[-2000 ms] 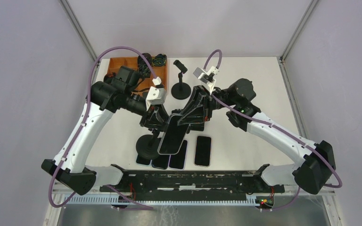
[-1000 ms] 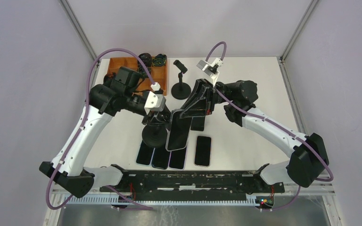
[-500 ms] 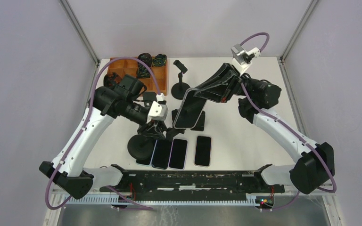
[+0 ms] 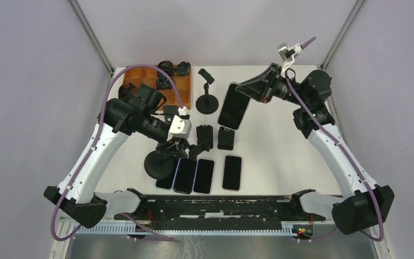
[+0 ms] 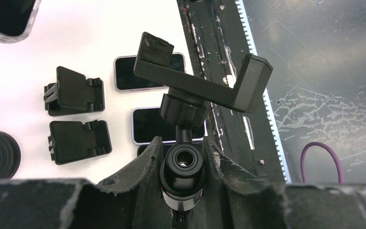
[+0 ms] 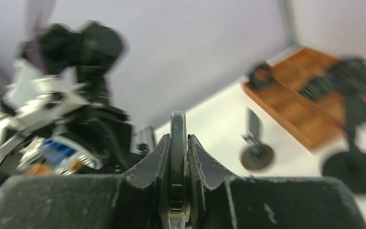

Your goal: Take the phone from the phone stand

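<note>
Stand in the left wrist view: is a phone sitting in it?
No, the stand is bare, and the phone is pinched in the right fingers.

Phone (image 4: 234, 106) behind, right of phone stand (image 4: 159, 166) (well apart).

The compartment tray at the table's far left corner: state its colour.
Orange-brown tray; it shows best in the top external view.

Black phone (image 4: 234, 106), black phone stand (image 5: 198, 85), white table (image 4: 280, 145), orange-brown tray (image 4: 135, 73), purple cables (image 5: 304, 157)
</note>
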Available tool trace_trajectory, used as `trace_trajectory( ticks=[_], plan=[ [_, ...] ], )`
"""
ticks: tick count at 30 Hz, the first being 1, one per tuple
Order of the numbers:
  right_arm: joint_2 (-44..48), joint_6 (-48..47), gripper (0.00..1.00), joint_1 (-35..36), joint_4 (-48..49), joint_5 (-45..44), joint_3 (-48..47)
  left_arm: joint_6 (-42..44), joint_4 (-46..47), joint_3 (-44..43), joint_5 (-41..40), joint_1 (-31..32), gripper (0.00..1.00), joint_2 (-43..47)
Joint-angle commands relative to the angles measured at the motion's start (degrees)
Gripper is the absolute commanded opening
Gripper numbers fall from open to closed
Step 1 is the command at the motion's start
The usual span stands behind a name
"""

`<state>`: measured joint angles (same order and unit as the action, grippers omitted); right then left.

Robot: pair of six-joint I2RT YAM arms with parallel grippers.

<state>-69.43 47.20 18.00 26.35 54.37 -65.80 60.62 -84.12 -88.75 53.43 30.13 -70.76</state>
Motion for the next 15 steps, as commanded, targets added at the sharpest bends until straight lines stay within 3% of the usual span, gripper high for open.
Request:
trace_trajectory(
  ticks=[1,8,15],
  plan=[
    [3.2,-20.7,0.00,-4.2,-35.9,-8.7,0.4,0.9,2.3,-3.7,-0.2,0.3,0.02,1.5],
    [1.8,-36.0,0.00,-4.8,-53.6,-20.2,8.8,0.6,2.7,-4.4,-1.1,0.3,0.02,1.3],
    [-1.4,-36.8,0.00,-4.9,-50.0,-21.1,18.1,0.2,2.9,-4.8,-1.1,0.3,0.02,1.4]
  ],
)
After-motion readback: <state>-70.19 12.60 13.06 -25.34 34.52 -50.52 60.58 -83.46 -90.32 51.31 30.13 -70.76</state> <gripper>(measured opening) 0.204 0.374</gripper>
